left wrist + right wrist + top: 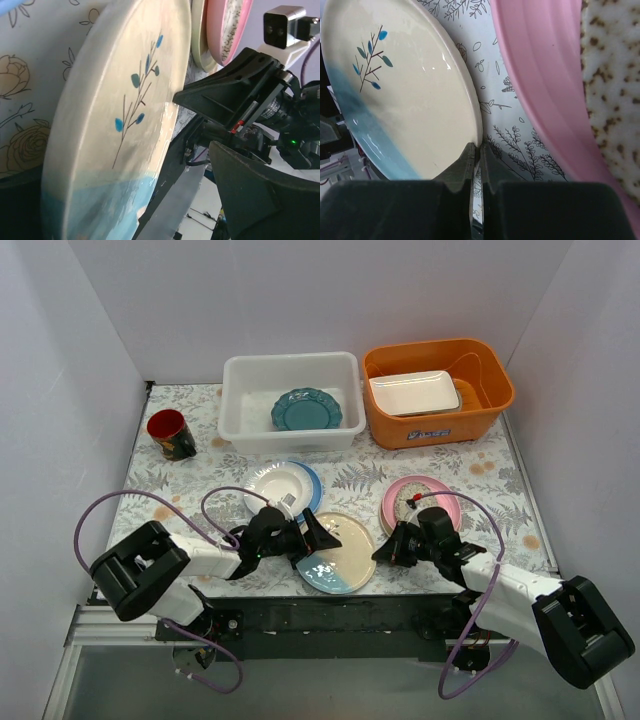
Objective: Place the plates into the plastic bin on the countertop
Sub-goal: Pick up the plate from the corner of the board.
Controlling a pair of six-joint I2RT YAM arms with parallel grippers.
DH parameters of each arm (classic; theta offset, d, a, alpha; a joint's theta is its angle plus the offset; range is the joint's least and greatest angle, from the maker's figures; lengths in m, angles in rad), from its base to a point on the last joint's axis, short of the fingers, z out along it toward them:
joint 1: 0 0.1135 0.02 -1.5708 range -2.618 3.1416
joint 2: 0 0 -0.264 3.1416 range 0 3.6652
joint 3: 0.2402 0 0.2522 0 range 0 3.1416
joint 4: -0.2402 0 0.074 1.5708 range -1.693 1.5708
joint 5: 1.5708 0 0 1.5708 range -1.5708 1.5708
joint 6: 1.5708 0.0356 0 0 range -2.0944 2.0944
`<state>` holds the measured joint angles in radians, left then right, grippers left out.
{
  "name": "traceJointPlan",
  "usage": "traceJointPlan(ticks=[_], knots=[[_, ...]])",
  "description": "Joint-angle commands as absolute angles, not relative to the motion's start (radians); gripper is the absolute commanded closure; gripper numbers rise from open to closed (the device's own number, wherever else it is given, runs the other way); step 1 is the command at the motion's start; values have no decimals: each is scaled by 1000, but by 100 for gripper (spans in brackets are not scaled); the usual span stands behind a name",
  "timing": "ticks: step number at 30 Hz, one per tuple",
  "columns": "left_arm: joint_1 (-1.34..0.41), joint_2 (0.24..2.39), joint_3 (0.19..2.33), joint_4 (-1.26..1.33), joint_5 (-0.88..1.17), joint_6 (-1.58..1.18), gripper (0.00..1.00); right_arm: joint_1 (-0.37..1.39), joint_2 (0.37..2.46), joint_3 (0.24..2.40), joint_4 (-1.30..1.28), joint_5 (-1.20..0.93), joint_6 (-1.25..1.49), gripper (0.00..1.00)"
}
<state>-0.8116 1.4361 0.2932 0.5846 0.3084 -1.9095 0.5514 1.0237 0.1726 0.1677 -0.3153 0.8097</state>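
A lab test booth: plain white walls enclose the cloth-covered countertop.

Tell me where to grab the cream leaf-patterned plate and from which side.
Take the cream leaf-patterned plate by its thin rim, one finger above and one below: it appears to lie flat on the countertop, so the face offers no hold. Probably come from its near-left side, where the left gripper stands open; the pink plate crowds the right.

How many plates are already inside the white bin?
1: the teal plate, lying flat in the white bin; another could hide beneath it.
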Motion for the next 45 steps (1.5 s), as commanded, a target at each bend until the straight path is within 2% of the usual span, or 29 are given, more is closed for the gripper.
traceJointPlan(ticks=[1,7,12,13,14,19,20,22,23,38,44,45], knots=[[-839,1396,321,318,195,-1893,13,571,1009,141,112,-318,767,98],[-839,1234,325,94,109,-1879,19,571,985,141,89,-304,764,99],[-841,1144,311,18,81,-1876,22,571,992,141,103,-313,764,99],[-841,1128,302,38,84,-1879,26,571,996,140,104,-314,764,99],[-841,1123,290,47,87,-1882,39,571,996,140,106,-316,764,99],[-841,1131,299,49,92,-1881,68,571,992,137,107,-321,764,99],[-841,1137,310,45,92,-1879,79,571,991,138,106,-319,764,99],[-841,1146,317,31,91,-1875,89,571,988,138,103,-319,764,99],[-841,1150,328,26,91,-1873,98,571,985,138,103,-321,764,99],[-839,1135,321,15,90,-1879,100,571,960,124,123,-347,765,98],[-841,1132,318,23,106,-1882,100,571,879,117,127,-350,776,93],[-841,1128,316,23,104,-1887,100,571,855,117,127,-347,776,89]])
